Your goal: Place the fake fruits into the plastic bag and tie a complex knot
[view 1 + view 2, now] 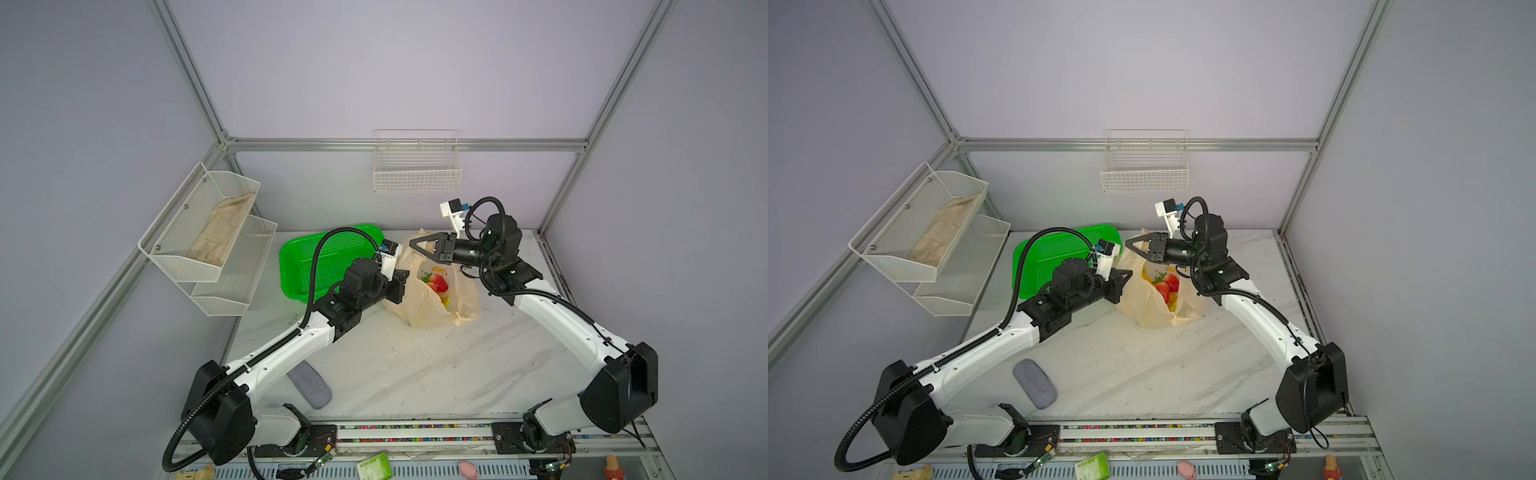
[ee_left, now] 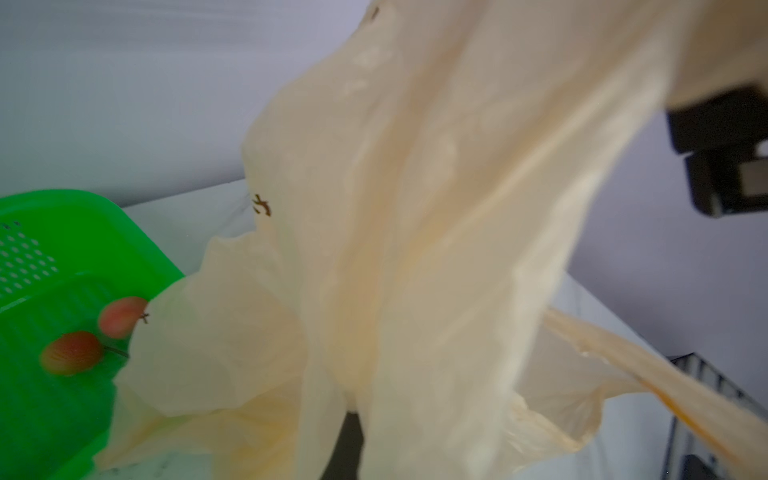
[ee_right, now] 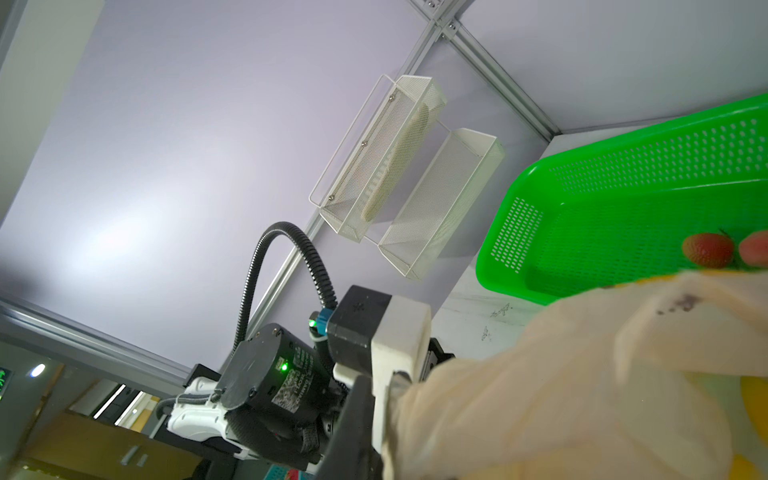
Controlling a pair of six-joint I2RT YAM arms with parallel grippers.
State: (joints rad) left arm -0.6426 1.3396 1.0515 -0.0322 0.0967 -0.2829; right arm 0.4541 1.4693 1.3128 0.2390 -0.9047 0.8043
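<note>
Against the left wall hangs a white mesh rack with a beige cloth in its upper tray; it takes no part in our work. A grey pad lies at the front of the desk, well apart from everything.

Next comes the green perforated basket. Two small red stemmed fruits lie in it, so we judge the filling is not finished.

Our left gripper is just beside the basket. Its jaws are clenched, and it seems on the left edge of the plastic bag, because the film runs straight to them.

The bag stands at the back of the desk, mouth upward, with a red strawberry and something yellow inside.

Our right gripper is above the bag's far edge. Its tips look close together, but we cannot tell if its jaws grasp the film.

The next move, we think, needs one arm to keep the mouth wide while the other fetches the two fruits. Only then can the handles be knotted. The left arm hangs over the basket and may hinder that reach.
</note>
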